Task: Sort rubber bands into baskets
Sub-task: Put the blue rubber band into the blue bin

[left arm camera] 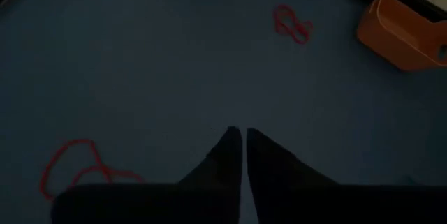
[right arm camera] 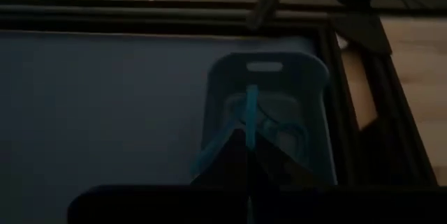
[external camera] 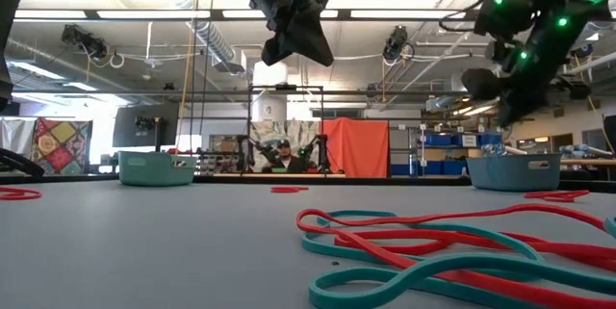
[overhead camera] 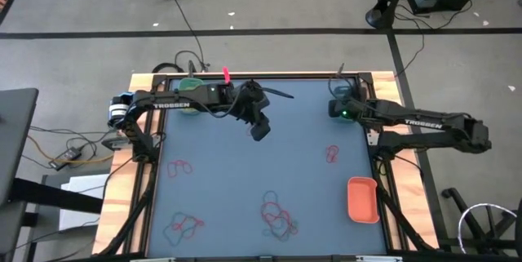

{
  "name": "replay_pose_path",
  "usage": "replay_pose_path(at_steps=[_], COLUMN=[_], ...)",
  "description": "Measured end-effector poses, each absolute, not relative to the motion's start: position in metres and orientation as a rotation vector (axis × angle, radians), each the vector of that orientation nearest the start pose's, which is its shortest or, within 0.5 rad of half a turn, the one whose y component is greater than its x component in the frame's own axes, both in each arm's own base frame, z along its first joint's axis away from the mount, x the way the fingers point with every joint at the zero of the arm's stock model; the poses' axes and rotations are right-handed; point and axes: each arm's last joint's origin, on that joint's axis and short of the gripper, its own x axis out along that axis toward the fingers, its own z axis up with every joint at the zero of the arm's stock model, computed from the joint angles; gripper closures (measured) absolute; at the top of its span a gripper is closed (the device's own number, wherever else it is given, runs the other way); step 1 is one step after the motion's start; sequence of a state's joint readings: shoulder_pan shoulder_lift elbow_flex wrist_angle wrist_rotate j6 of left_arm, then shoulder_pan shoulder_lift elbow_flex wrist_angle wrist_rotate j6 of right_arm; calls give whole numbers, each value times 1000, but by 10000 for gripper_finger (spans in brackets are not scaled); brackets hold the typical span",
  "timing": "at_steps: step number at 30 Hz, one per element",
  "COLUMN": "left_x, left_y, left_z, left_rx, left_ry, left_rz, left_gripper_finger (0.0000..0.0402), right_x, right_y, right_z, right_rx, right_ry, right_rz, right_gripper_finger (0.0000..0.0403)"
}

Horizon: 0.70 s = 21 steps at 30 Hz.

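Observation:
My right gripper (right arm camera: 249, 135) is shut on a blue-teal rubber band (right arm camera: 251, 107) and hovers over the teal basket (right arm camera: 311, 77) at the back right corner (overhead camera: 339, 99). Other teal bands lie inside that basket. My left gripper (overhead camera: 260, 129) hangs above the middle of the mat; its fingers (left arm camera: 227, 151) are shut with nothing between them. On the mat lie a red band (overhead camera: 332, 154), another red band (overhead camera: 179, 167) and two mixed red and teal piles (overhead camera: 277, 217) (overhead camera: 183, 227). The green basket (overhead camera: 189, 91) stands at the back left, the orange-red basket (overhead camera: 363, 199) at the front right.
A raised black frame with wooden edges (overhead camera: 383, 139) borders the mat. Black cables run on the floor behind the table (overhead camera: 175, 1). In the low view a tangle of red and teal bands (external camera: 452, 242) lies close to the front, and a person (external camera: 284, 158) sits far behind.

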<state>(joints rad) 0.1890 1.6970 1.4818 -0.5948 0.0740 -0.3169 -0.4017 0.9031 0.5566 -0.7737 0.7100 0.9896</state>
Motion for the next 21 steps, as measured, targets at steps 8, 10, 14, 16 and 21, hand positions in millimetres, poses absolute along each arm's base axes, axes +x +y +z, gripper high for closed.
replay_pose_path(at_steps=[8, 10, 14, 16, 21], left_x=[365, 365, 365, 364, 361], left_y=[67, 67, 66, 65, 65], left_z=[301, 301, 300, 299, 297], left_rx=[-446, -448, -457, -471, -476], left_ry=[795, 797, 803, 821, 858], left_rz=[228, 228, 205, 179, 183], left_gripper_finger=[396, 393, 391, 393, 397], right_x=[127, 128, 123, 121, 113], right_y=[-76, -76, -74, -73, -71], right_z=[204, 208, 213, 216, 224], right_rx=[558, 555, 565, 543, 486], right_ry=[482, 448, 391, 391, 315], right_rz=[-1480, -1456, -1456, -1450, -1484], right_gripper_finger=[398, 398, 398, 398, 398])
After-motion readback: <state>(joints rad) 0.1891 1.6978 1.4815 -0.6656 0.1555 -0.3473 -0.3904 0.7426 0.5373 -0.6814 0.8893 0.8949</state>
